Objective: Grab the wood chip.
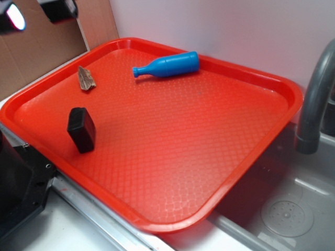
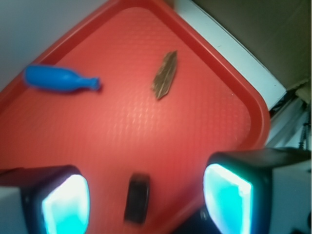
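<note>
Here, in the exterior view, you have the small jagged brown-grey wood chip (image 1: pixel 87 79) lying flat near the far-left rim of the red textured plastic tray (image 1: pixel 246 157), at about ten o'clock from the tray's middle. The blue plastic bottle (image 1: pixel 167 66) lies on its side at roughly twelve o'clock, well apart from the chip, and the black rectangular block (image 1: pixel 81 129) stands at about nine o'clock, nearer you than the chip. The hand (image 1: pixel 39 10) shows only as dark parts at the top-left corner, above the tray's far-left edge and touching nothing.

Now the wrist view: the hand (image 2: pixel 146 200) is spread wide, its two glowing pads (image 2: pixel 66 204) at the bottom corners with nothing between them but the block (image 2: pixel 137 197). The chip (image 2: pixel 165 74) sits ahead at about twelve o'clock, its long axis running slightly tilted from top to bottom, and the bottle (image 2: pixel 57 79) lies off at ten o'clock.

I judge this to be the approach step, grasp not yet begun. Your next move calls for carrying the hand forward past the block until the chip lies between the pads, then lowering close to the tray, since so thin a sliver leaves little to pinch.
</note>
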Controlling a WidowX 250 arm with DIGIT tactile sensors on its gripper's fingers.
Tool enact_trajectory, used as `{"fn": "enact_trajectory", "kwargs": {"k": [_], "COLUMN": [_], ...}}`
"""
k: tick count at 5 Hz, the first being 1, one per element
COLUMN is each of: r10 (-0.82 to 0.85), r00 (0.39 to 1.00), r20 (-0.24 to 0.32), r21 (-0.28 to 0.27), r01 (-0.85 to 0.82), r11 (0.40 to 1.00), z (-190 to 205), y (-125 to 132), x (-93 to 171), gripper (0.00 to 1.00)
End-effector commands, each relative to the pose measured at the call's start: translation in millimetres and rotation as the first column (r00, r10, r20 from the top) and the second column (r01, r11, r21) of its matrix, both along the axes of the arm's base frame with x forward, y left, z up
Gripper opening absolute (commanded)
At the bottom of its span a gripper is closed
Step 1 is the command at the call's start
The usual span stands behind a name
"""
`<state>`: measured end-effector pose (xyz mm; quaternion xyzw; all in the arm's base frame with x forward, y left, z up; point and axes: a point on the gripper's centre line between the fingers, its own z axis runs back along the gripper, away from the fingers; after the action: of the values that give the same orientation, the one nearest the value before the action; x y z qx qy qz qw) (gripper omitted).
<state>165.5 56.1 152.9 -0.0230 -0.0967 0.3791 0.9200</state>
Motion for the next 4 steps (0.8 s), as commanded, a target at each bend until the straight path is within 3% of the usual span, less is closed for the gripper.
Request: {"fn": "enact_trajectory", "kwargs": {"k": [1, 3, 4], "r10": [0.094, 0.162, 0.207], "r00": [0.995, 0.986, 0.976], "r20": [0.024, 0.036, 0.065], "r21": [0.057, 0.125, 0.127], "r01": [-0.095, -0.165, -0.214], "r11": [0.994, 0.978, 0.969], "z": [-42.8, -94.7, -115.3], "y": [44.5, 66.0, 76.0], "x": [26.7, 50.9, 58.0], "gripper": [1.0, 1.0, 1.0]}}
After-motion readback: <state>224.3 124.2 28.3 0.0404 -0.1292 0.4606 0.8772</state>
